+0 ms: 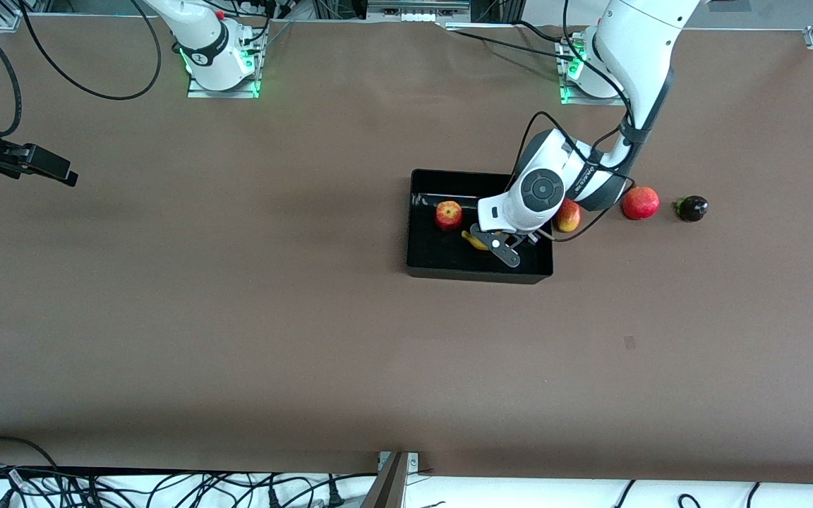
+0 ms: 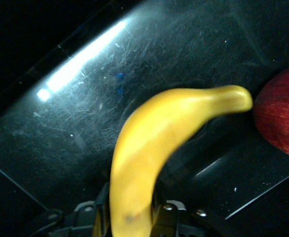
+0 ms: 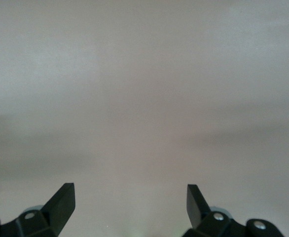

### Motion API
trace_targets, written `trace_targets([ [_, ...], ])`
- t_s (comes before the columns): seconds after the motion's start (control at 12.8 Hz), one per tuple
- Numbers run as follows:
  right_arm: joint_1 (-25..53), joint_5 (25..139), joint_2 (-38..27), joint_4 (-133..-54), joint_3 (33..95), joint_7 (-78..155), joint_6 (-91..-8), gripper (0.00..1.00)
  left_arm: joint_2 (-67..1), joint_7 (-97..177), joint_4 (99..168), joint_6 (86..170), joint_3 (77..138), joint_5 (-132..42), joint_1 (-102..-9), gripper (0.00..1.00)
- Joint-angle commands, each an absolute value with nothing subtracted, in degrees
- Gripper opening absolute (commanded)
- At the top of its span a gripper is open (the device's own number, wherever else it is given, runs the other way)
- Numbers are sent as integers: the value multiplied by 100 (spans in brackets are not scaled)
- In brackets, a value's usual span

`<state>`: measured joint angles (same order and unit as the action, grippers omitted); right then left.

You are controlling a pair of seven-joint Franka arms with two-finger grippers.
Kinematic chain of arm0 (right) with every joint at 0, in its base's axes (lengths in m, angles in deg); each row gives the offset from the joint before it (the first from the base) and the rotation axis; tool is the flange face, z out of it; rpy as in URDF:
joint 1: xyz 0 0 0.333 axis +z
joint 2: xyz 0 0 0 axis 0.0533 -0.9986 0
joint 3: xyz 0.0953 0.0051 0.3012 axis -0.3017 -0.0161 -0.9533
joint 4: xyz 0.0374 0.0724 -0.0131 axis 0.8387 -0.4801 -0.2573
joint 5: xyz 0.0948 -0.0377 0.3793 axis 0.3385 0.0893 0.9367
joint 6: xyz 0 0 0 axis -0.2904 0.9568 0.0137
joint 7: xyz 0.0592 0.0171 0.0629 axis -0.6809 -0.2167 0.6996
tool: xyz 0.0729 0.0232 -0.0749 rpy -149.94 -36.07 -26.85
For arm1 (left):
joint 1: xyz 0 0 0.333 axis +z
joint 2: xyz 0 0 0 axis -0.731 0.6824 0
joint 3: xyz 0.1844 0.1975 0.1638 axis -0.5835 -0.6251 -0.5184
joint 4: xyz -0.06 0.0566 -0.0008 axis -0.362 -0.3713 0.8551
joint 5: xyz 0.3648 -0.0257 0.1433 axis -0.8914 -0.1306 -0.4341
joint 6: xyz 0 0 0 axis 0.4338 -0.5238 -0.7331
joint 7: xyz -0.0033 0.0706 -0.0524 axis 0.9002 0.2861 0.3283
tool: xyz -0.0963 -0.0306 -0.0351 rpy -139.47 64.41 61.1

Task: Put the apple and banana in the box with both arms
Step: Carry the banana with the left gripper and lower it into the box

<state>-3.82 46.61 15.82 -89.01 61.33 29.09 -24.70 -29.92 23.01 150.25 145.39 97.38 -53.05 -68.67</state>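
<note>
While the banana [image 2: 149, 148] hangs low inside the box [image 1: 422, 262], beside the apple [image 1: 448, 215], we judge release is under way.
Our left gripper [image 1: 488, 243] opens its fingers around it, a detail only the left wrist view shows; our right gripper [image 3: 130, 202] waits spread over bare worktop [image 1: 237, 339].

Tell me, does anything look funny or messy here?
Nothing stands out. The apple sits in the box, the left hand is letting go of the banana in it, and the right hand waits, open, over bare table.
</note>
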Motion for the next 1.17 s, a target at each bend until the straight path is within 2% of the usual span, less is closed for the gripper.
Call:
trace_targets([
  [0.0,-472,4699,1556,-8811,6086,2963,-2383,100,-3029,2167,15059,14528,9656,-5230,-6956,100],
  [0.39,-472,4699,1556,-8811,6086,2963,-2383,100,-3476,2211,14981,14028,9665,-5230,-6833,100],
  [1.09,-472,4699,1556,-8811,6086,2963,-2383,100,-5857,2308,14971,13746,9656,-5283,-6033,100],
])
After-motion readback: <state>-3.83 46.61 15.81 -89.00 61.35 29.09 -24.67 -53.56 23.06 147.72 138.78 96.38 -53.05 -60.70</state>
